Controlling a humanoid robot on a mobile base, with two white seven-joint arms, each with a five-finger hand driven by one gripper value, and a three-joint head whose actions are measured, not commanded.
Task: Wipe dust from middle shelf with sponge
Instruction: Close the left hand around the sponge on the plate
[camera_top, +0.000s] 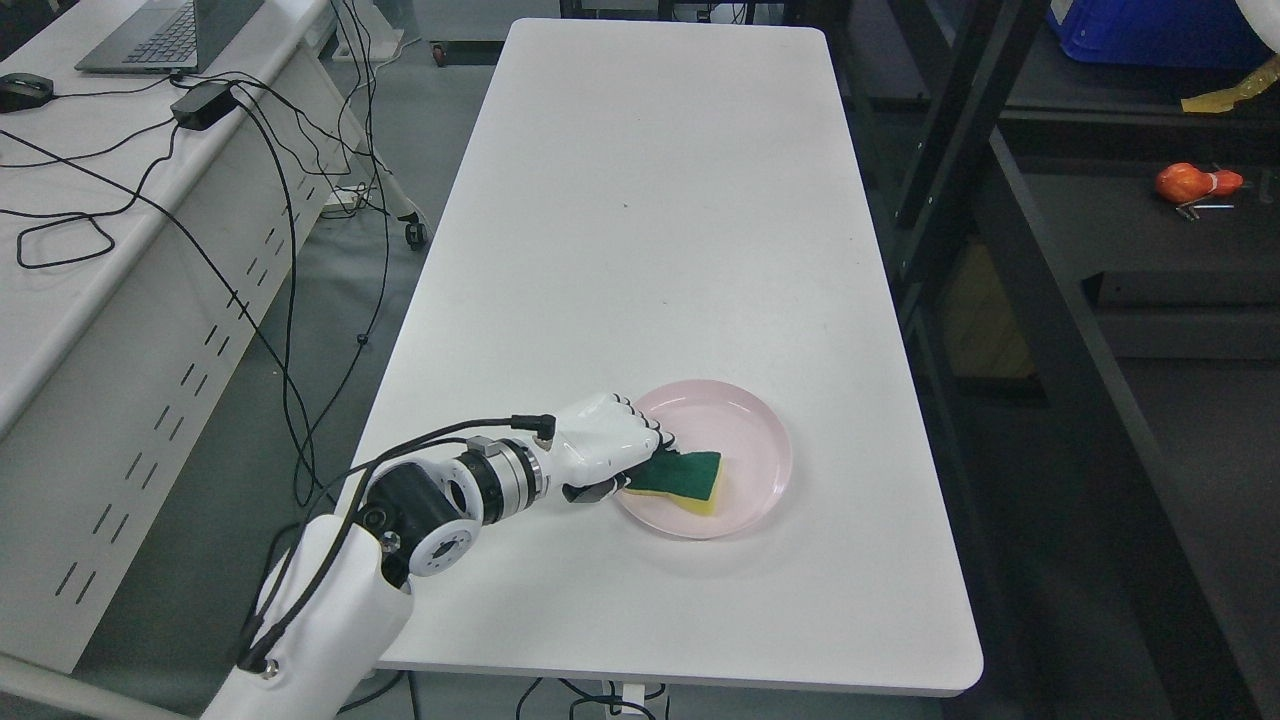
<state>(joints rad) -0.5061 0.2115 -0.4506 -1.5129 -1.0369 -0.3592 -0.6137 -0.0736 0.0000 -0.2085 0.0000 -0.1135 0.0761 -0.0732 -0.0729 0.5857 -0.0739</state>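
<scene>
A green and yellow sponge (688, 480) lies in a pink plate (755, 435) on the near part of the white table (640, 220). My left hand (635, 462) reaches in from the lower left and its fingers are curled around the sponge's left end, over the plate's left rim. The sponge still rests in the plate. A black shelf rack (1010, 220) stands to the right of the table. My right arm does not show.
A second white desk (90, 250) at the left carries a laptop (170, 35), a power brick and trailing black cables. An orange object (1195, 183) lies on a rack shelf at the right, with a blue bin (1150, 30) above.
</scene>
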